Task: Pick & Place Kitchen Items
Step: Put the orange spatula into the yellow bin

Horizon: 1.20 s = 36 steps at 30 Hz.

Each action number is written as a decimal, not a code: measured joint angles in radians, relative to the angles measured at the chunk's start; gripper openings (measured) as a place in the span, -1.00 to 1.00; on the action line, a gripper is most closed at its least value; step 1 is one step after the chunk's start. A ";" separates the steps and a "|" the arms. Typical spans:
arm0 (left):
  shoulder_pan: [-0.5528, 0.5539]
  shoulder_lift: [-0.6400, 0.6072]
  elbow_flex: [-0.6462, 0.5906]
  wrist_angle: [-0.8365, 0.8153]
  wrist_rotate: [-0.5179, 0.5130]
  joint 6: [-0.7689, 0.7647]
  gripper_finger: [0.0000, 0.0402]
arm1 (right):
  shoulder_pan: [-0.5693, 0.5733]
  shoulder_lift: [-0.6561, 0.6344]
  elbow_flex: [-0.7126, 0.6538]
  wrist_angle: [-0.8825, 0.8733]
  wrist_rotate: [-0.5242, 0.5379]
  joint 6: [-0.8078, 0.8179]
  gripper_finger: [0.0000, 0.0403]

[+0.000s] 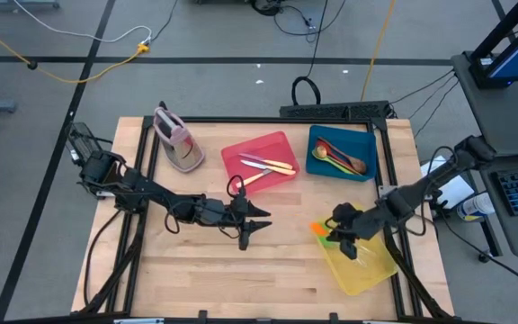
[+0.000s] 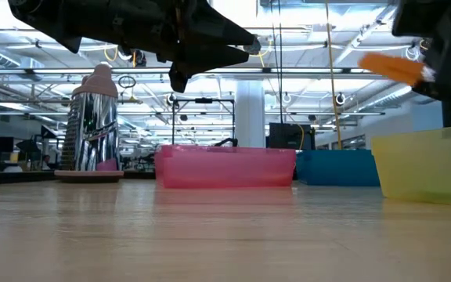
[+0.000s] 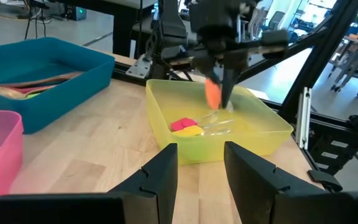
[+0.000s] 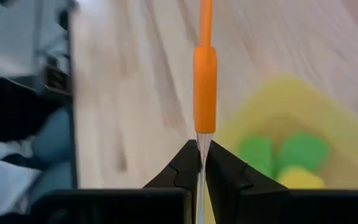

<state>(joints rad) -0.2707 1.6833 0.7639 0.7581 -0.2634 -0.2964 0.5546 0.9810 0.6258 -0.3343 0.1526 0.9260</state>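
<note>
Nearly done: knives [image 1: 268, 166] and spoons [image 1: 340, 157] lie sorted. My right pincer [image 1: 338, 236] grips the orange utensil [image 1: 318, 230] above the yellow tray [image 1: 378, 272]; my left pincer [image 1: 261, 218] waits open.

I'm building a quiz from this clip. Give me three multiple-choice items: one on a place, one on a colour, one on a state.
1. Where is the right gripper?
A. over the red tray
B. at the yellow tray
C. beside the stand

2. What colour is the head of the utensil it grips?
A. orange
B. blue
C. white

3. How is the left gripper?
A. shut on a knife
B. open, empty
C. shut on a spoon

B: the high view shows it at that tray's edge.
A: the right wrist view shows orange.
B: its fingers stand apart around nothing.
</note>
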 joint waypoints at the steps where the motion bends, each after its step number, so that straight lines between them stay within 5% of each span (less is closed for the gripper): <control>1: 0.000 0.000 0.000 0.000 0.000 -0.001 -0.33 | 0.008 0.000 0.000 -0.031 0.000 0.014 -0.93; 18: 0.000 0.000 0.000 0.001 0.000 -0.020 -0.33 | 0.037 0.020 -0.004 -0.467 0.007 0.432 -0.93; 36: 0.000 0.000 0.000 0.001 0.000 -0.022 -0.33 | 0.037 0.019 -0.141 -0.342 -0.079 0.549 -0.86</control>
<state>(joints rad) -0.2707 1.6829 0.7639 0.7593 -0.2630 -0.3187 0.5911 1.0004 0.4850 -0.6765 0.0734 1.4748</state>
